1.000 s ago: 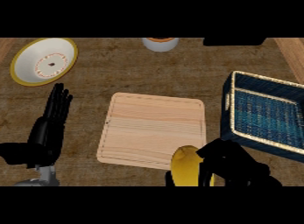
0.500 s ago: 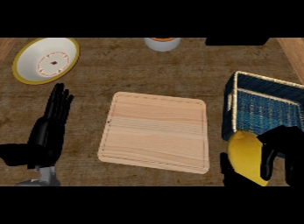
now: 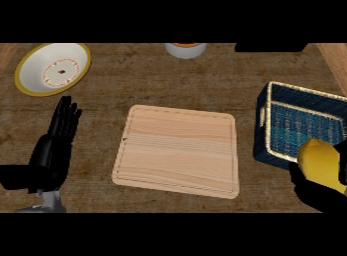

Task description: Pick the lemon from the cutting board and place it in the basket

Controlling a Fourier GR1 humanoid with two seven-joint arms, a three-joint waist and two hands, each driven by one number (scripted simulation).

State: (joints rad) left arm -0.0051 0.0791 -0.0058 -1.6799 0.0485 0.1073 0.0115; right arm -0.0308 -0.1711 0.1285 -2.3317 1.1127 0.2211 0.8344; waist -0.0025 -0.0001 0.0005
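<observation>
While gripped at the lower right of the head view, lemon [image 3: 322, 165] raised off the bench [image 3: 154, 85], over the near edge of the basket [image 3: 306, 127]. Right hand [image 3: 320, 192] curled round it, black fingers on both sides of the yellow fruit, its upper end poking out above them. Basket dark blue with a pale woven rim, standing at the right side of the bench, just beside the cutting board [image 3: 180, 150] yet apart from it. Cutting board pale wood, lying flat in the middle of the bench, bare on top. Left hand [image 3: 54, 147] resting at the lower left, open, fingers straight and pointing away from the body, thumb stuck out to the side, holding nothing, well apart from the board's left edge. Yellow-rimmed plate [image 3: 52, 69] at the far left corner, white inside with a small ring of marks. Pale cup [image 3: 185, 49] at the far edge near the middle, only partly visible.
</observation>
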